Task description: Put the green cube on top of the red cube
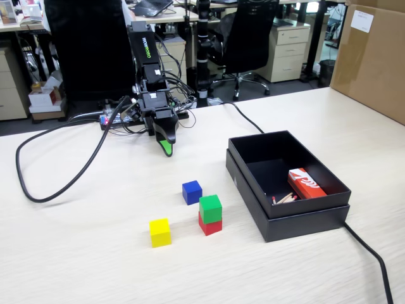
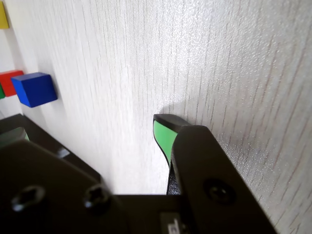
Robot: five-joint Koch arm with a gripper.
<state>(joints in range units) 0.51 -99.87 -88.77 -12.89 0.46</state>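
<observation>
Green cube [image 1: 210, 207] atop red cube [image 1: 211, 225]; arm folded, apart.

Table [image 1: 95, 266] – pale wood-grain laminate, matt; green cube [image 1: 210, 208], red cube [image 1: 212, 226] – matt.

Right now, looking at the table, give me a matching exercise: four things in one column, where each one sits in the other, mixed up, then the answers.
Things:
1. green cube
2. blue cube
3. yellow cube
4. red packet

Places, in the fixed view:
A. inside the black box
B. alone on the table, left of the stack
C. on top of the red cube
D. on the table just behind the stack, toward the arm

Pairs: 1-C, 2-D, 3-B, 4-A
</observation>
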